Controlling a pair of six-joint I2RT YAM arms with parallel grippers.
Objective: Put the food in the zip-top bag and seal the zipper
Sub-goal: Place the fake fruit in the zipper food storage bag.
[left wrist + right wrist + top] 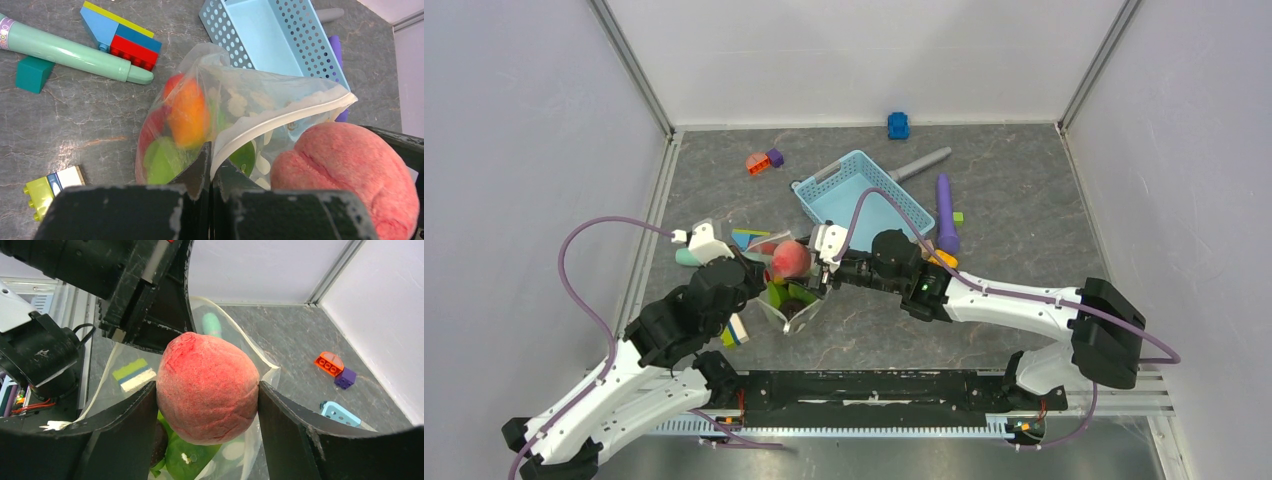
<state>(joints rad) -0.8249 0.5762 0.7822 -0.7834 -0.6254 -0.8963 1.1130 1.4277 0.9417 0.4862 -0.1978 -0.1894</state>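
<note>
The zip-top bag [240,100] stands open at mid-table, its dotted wall bulging with food: an orange piece [187,115], a green one [160,160] and a red one [172,82]. My left gripper [211,165] is shut on the bag's mouth edge, pinching the zipper [280,120] strip and holding it up. My right gripper [207,405] is opening around a pink toy peach [207,370], which hangs right over the bag's mouth [791,259]. Below the peach, inside the bag, lie a green piece [192,455] and a dark brown one [159,440].
A light-blue mesh basket [854,195] lies just behind the bag, with a purple stick [945,212] and a grey pen [921,163] to its right. Blocks [764,160] and a blue toy [898,125] sit further back. A mint marker [75,52] and bricks [125,37] lie left of the bag.
</note>
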